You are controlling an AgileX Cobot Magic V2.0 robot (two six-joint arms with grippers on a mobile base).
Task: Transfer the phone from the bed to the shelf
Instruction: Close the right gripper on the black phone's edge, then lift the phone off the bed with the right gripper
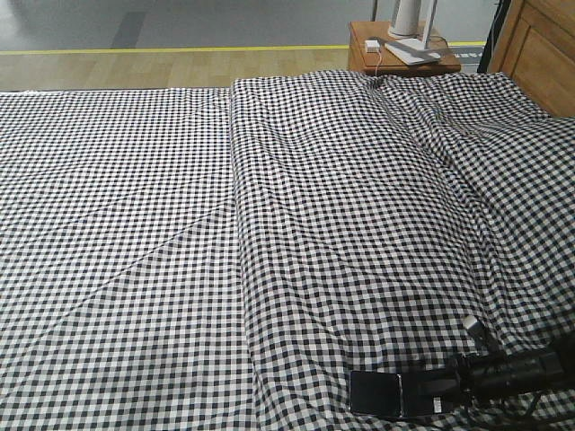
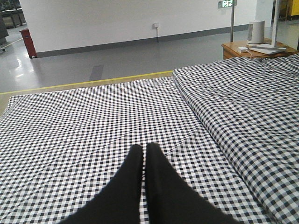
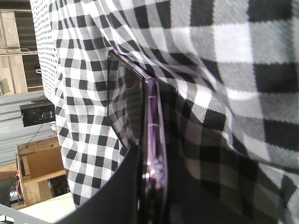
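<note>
Pinching the phone (image 1: 375,393) at its right end, my right gripper (image 1: 422,392) reaches in low from the right at the near right part of the bed (image 1: 135,224). In the front view the phone lies on the check cover. The right wrist view shows its pinkish rim edge-on, with my dark fingers (image 3: 107,200) pressed against both sides, closed on it as far as I can judge. My left gripper (image 2: 144,154) is held back level before the bed, fingertips together and holding nothing. A bedside table (image 1: 359,45) stands at the far right. The risk, as I judge it: a glossy slab held by one end could pivot or slip on the lift, and cover fabric caught in the pinch could drag it loose.
</note>
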